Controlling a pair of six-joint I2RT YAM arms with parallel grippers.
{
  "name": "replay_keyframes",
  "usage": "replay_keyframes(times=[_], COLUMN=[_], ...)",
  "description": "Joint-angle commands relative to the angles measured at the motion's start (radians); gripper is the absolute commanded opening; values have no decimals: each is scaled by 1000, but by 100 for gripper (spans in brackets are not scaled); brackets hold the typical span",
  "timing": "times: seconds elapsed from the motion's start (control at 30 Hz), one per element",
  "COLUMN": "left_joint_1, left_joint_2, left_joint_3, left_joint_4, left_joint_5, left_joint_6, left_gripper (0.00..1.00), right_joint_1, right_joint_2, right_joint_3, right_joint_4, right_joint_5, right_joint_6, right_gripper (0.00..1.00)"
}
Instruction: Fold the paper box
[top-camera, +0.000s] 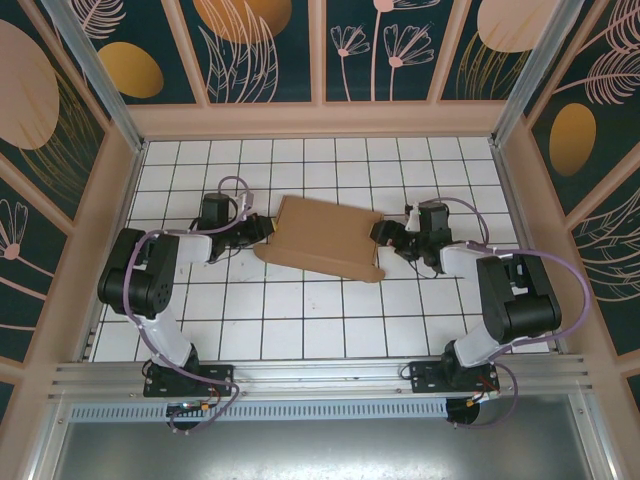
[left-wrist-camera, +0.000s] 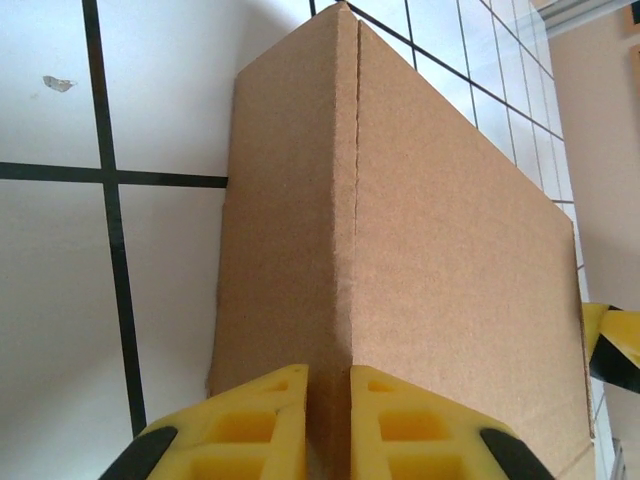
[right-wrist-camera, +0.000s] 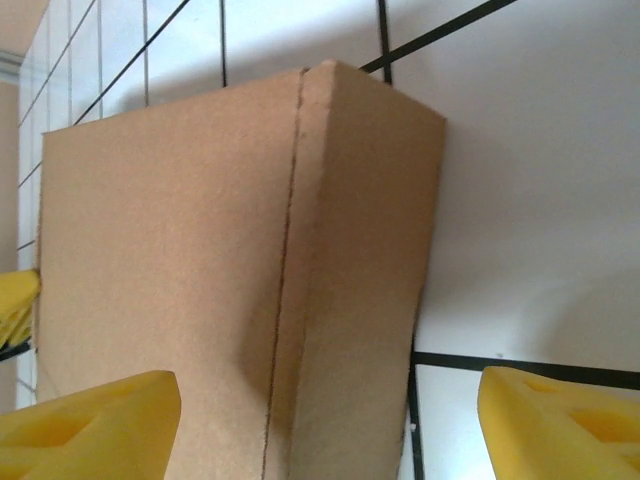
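Two ends: your left gripper (left-wrist-camera: 330, 400) pinches the paper box (top-camera: 325, 238); the right gripper (right-wrist-camera: 328, 400) gapes. Likely light, stiff: hold its edges.

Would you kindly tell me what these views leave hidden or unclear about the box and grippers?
Top external: underside of the paper box, hidden by its upper panel; fingertips too small.
Left wrist: how deep the left gripper bites, cut by bottom edge.
Right wrist: whether the right gripper touches cardboard, cut off below.
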Motion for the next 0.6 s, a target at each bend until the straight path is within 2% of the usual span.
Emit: replay_keyframes(times=[0.0, 0.17, 0.3, 0.47, 0.57], left_joint_1=[17, 25, 31, 32, 32], left_joint_2=[70, 95, 116, 128, 123], left_joint_3=[-37, -37, -39, -44, -44], left_joint_4=[-102, -96, -78, -58, -51], left_joint_5=[-21, 5, 31, 42, 43], left_joint_6=[-18, -19, -30, -42, -46], left_gripper=[12, 9, 9, 8, 8], right_joint_1=[-8, -18, -18, -7, 3], right_joint_2=[-1, 64, 97, 137, 153], right_joint_3=[-30, -18, -12, -18, -22], right_joint_4=[74, 104, 130, 252, 305], right_joint_5=[-86, -157, -191, -292, -294], right_joint_6=[35, 75, 95, 180, 220], right_gripper=[84, 88, 88, 86, 84])
